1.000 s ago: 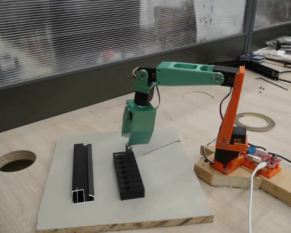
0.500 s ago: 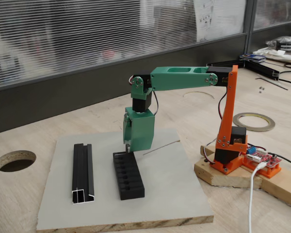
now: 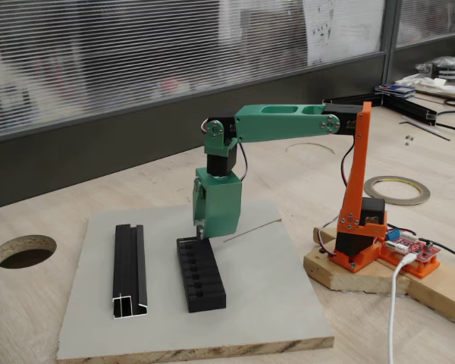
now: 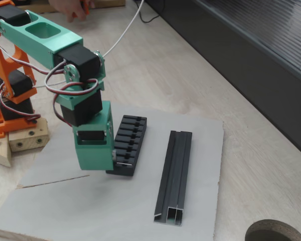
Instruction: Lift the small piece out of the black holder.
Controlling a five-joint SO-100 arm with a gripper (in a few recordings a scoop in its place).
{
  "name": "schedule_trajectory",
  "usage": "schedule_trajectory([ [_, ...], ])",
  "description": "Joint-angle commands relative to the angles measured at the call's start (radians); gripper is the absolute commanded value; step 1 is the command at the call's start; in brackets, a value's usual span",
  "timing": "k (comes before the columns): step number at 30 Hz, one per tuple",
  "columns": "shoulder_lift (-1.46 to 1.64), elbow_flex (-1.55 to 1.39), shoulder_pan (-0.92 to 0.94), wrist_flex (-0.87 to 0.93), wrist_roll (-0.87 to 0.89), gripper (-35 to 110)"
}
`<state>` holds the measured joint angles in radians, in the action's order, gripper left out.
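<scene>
I have the claw [image 3: 201, 232] pointing straight down at the end slot of the black holder [image 3: 200, 274] near frame centre, so it can pull upward cleanly. Its tips are part open, and the small piece itself I cannot make out; it may sit under them. Left of the holder lies the long channel profile [image 4: 173, 171], well apart on the grey board [image 3: 273, 296].

Pale wood tabletop [image 3: 53, 212], round cutout [image 3: 23, 251]; dark wall strip, window blinds [image 3: 98, 61] behind; even daylight.
</scene>
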<state>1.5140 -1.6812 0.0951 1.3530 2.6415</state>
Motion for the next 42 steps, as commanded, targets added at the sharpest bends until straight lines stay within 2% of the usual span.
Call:
schedule_trajectory([
  [1,0.017,0.015,-0.005,0.003,0.014,35],
  [17,0.005,0.017,-0.005,0.002,0.012,34],
  [29,0.011,0.017,-0.005,0.000,0.012,6],
  [42,0.025,0.017,0.000,0.003,0.012,5],
])
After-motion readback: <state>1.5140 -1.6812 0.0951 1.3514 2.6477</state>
